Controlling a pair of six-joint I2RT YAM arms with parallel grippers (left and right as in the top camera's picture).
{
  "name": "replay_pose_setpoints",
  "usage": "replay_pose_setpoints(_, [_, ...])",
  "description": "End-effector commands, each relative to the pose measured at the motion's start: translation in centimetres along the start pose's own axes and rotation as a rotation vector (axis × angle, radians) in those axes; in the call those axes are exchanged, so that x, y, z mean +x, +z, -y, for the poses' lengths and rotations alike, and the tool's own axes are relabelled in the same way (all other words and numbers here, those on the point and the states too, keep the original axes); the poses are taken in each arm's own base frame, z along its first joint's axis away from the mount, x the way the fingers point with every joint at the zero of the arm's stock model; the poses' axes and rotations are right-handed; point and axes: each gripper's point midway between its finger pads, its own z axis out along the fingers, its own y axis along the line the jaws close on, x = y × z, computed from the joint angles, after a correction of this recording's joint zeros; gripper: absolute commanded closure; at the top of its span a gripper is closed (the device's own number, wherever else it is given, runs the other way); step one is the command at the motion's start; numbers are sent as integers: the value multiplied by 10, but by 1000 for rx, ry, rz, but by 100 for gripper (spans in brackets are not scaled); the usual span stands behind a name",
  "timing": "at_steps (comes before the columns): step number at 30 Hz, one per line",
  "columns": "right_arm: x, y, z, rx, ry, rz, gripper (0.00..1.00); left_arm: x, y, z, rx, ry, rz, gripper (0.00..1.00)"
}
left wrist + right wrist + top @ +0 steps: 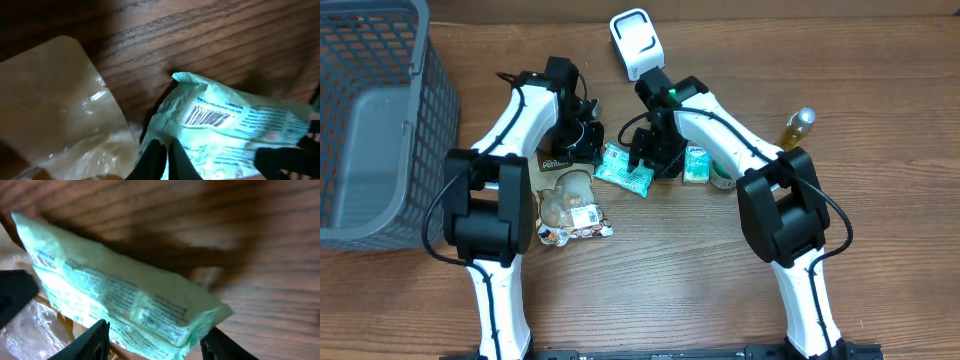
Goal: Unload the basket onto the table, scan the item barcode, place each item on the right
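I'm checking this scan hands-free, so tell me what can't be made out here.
Barcode digits on the teal packet: left wrist view, blurred.
Whether the right tool grips the packet or only straddles it: right wrist view, fingertips in view, but contact unclear.
Hold of the left tool on the packet: left wrist view, cut off below; overhead, hidden under its wrist.
Scanner window: overhead, too small.

In the overhead view the grey basket [435,110] runs off the frame's left edge, and small print on the teal packet [125,300] blurs in the right wrist view.
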Motion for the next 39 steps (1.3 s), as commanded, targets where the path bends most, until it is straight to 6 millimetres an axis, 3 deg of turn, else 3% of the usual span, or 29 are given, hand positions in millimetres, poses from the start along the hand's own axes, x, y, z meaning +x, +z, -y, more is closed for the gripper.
replay_pose_setpoints(1, [-3,-1,1,-20,-20,6,44,5,15,8,24,31,-35,96])
replay_pose_setpoints(11, [3,19,-8,-153,-73,-44,44,5,19,9,9,43,-39,95])
replay_pose_setpoints(16, [4,13,-28,-285,-157,-68,47,6,25,4,-50,36,-34,95])
replay_pose_setpoints(22, [-6,7,-22,-306,-143,-53,52,13,30,-4,-89,16,-51,96])
replay_pose_setpoints(27, [-3,-6,-40,-458,-257,-79,62,15,34,-7,-93,14,-58,96])
replay_pose_setpoints(39, [-13,1,-43,-406,-295,-2,73,12,34,-6,-90,19,-43,96])
